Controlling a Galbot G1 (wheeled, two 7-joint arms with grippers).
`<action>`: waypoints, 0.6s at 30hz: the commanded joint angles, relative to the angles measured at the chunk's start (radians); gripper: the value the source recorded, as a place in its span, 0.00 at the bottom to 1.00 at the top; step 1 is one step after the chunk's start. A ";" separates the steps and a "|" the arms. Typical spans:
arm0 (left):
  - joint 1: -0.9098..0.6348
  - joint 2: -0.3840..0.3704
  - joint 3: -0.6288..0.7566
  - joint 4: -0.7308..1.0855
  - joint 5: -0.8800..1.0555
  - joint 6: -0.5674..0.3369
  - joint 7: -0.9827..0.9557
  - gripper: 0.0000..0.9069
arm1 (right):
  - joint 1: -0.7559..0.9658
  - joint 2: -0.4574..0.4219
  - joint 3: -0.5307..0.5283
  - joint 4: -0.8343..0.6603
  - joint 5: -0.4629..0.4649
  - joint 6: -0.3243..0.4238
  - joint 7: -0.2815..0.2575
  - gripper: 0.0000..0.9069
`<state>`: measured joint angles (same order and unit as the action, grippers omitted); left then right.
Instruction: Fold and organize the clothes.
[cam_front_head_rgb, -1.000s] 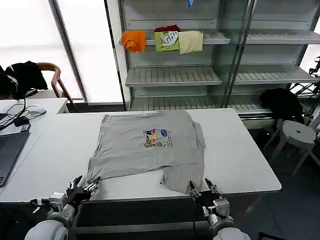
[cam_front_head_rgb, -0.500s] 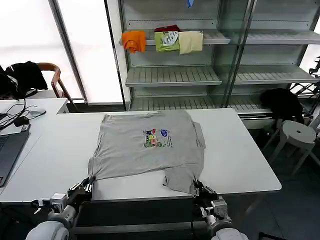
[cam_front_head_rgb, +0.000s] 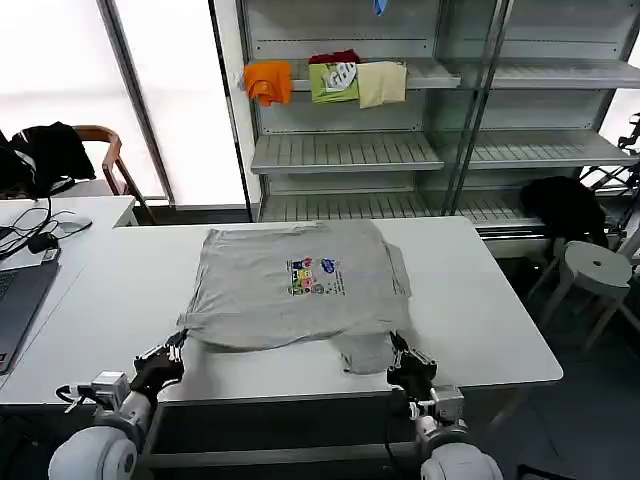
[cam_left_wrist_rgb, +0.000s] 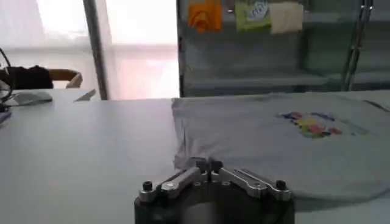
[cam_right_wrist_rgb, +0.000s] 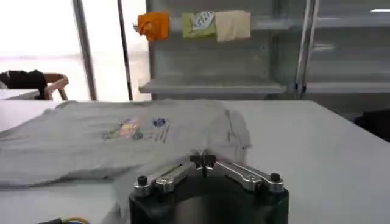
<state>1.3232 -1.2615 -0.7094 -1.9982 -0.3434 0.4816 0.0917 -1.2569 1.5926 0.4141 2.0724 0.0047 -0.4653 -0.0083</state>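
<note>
T-shirt (cam_front_head_rgb: 300, 290): light grey, with a small multicolour chest print (cam_front_head_rgb: 315, 277), lying front-up on the white table (cam_front_head_rgb: 490, 320), hem to the left, one side at the near edge where both grippers meet it
Left gripper (cam_front_head_rgb: 176, 348): at the near left hem corner; in the left wrist view (cam_left_wrist_rgb: 207, 164) the fingertips are pressed together with the cloth edge right at them, apparently pinching it
Right gripper (cam_front_head_rgb: 398, 352): at the near sleeve, where the fabric bunches; in the right wrist view (cam_right_wrist_rgb: 203, 161) the tips are closed on a fold of grey cloth
Step in hand (judged): raising the near side to fold it over toward the far side
Doing it well: lift both corners together and level, keep the near side taut between the two pairs of fingers, carry it straight away from the robot; the bunched cloth just beyond the right fingertips should be drawn flat first
Risk: a thin pinch may slip under tension
Shelf beyond (cam_front_head_rgb: 345, 80): orange, green and cream cloths, well apart from the fingers
</note>
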 joint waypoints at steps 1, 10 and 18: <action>-0.221 -0.007 0.014 0.100 -0.064 -0.013 -0.001 0.00 | 0.137 0.004 0.000 -0.057 0.026 -0.007 0.028 0.00; -0.331 -0.008 0.045 0.254 -0.064 -0.016 0.000 0.00 | 0.376 0.016 0.001 -0.285 0.050 -0.012 0.052 0.00; -0.385 -0.004 0.071 0.335 -0.023 -0.020 0.012 0.00 | 0.496 0.029 0.011 -0.467 0.034 0.002 0.047 0.00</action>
<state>1.0518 -1.2623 -0.6580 -1.7985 -0.3862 0.4665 0.0959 -0.8786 1.6091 0.4265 1.7352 0.0315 -0.4592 0.0271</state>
